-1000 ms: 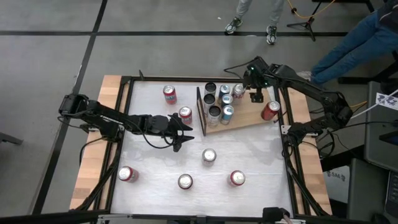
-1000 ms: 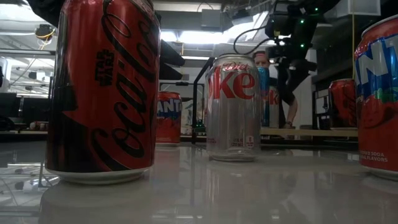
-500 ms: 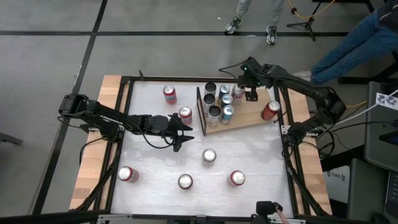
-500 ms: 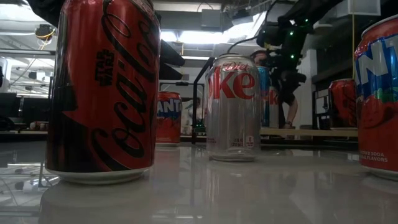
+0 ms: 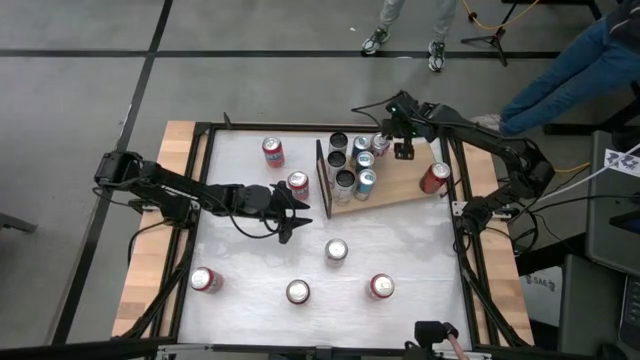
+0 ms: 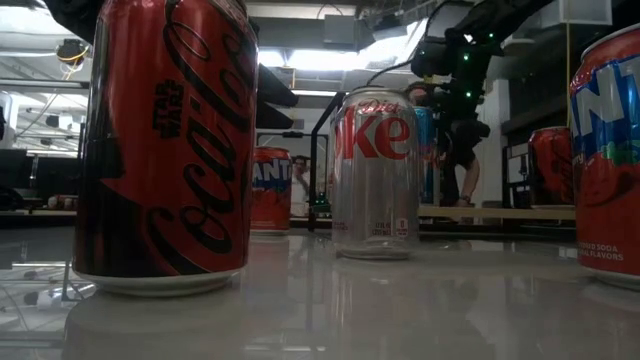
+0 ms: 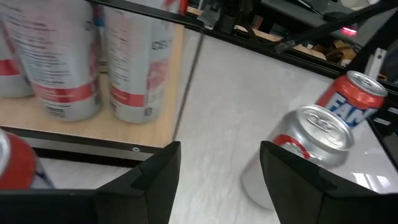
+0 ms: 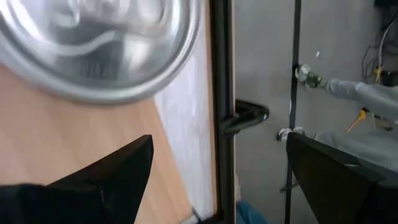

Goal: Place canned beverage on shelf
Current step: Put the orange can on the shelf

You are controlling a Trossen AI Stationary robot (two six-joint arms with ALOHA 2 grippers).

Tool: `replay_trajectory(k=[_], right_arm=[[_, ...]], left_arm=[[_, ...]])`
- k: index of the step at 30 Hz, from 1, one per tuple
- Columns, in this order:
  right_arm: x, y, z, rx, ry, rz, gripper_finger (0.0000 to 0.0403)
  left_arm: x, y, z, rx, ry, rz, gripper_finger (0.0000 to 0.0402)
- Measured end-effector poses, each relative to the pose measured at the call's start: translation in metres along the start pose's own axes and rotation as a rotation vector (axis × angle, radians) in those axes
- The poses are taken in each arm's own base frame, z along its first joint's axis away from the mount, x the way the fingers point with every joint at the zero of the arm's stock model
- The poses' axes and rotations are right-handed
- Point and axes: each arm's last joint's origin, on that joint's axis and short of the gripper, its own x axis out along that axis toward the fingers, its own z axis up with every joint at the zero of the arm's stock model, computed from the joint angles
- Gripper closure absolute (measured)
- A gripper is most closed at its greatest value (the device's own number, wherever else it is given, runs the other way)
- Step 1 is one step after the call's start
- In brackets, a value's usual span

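The shelf [image 5: 400, 186] is a light wooden board with a black upright frame [image 5: 322, 176] at its left end. Several cans stand on it in rows [image 5: 352, 162]. A red can [image 5: 434, 178] stands apart at its right end. My right gripper [image 5: 400, 140] hangs open over the shelf's far edge, just right of the far-right silver can [image 5: 381, 143]. In the right wrist view that can's top [image 8: 93, 43] shows ahead of the gripper [image 8: 217, 180], not between its fingers. My left gripper [image 5: 298, 210] [image 7: 217, 180] waits open and empty at mid-table, left of the shelf.
Loose cans stand on the white table: two red ones [image 5: 273, 150] [image 5: 298, 184] left of the shelf, a silver one [image 5: 336, 250] at the middle, three along the near side [image 5: 204, 280] [image 5: 298, 292] [image 5: 381, 287]. People's legs show beyond the far edge.
My right gripper has moved a little toward the table's left edge and down, closer to the cans on the shelf, tipping further downward. It has then stood still. The far-right silver can on the shelf has shifted slightly; the other cans have not moved.
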Motion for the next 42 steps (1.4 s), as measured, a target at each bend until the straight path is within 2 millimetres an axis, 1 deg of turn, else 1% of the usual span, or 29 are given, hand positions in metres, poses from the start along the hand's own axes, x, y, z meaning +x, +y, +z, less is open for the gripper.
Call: replay_trajectory(k=[3, 5, 9, 13, 16, 19, 23, 28, 32, 34, 38, 42], right_arm=[[-0.002, 0.002, -0.004, -0.009, 0.031, 0.014, 0.0045], [-0.008, 0.003, -0.006, -0.008, 0.030, 0.014, 0.0045], [-0.023, 0.001, -0.011, 0.057, -0.001, -0.016, 0.0045], [-0.042, 0.002, -0.018, 0.139, -0.044, -0.027, 0.0045], [-0.054, 0.005, -0.023, 0.203, -0.103, 0.024, 0.0045], [-0.065, 0.009, -0.027, 0.271, -0.183, 0.114, 0.0045], [-0.078, 0.014, -0.029, 0.323, -0.292, 0.237, 0.0045], [-0.091, 0.028, -0.023, 0.310, -0.357, 0.301, 0.0045], [-0.101, 0.044, -0.012, 0.264, -0.390, 0.342, 0.0045], [-0.104, 0.053, -0.006, 0.241, -0.397, 0.361, 0.0045], [-0.112, 0.069, 0.002, 0.198, -0.406, 0.378, 0.0045], [-0.118, 0.083, 0.008, 0.173, -0.408, 0.375, 0.0045]], left_arm=[[0.000, 0.006, 0.003, -0.010, -0.009, 0.021, 0.0189], [-0.001, 0.011, 0.007, -0.019, -0.025, 0.036, 0.0189], [-0.008, 0.018, 0.017, -0.036, -0.068, 0.045, 0.0189], [-0.015, 0.018, 0.026, -0.041, -0.105, 0.009, 0.0189], [-0.019, 0.013, 0.029, -0.009, -0.118, -0.026, 0.0189], [-0.023, 0.009, 0.033, 0.030, -0.120, -0.037, 0.0189], [-0.033, 0.010, 0.054, 0.048, -0.151, -0.018, 0.0189], [-0.051, 0.019, 0.077, 0.114, -0.164, 0.043, 0.0189], [-0.066, 0.029, 0.089, 0.209, -0.204, 0.103, 0.0189], [-0.074, 0.036, 0.095, 0.211, -0.237, 0.145, 0.0189], [-0.090, 0.049, 0.104, 0.157, -0.319, 0.303, 0.0189], [-0.105, 0.054, 0.111, 0.172, -0.370, 0.336, 0.0189]])
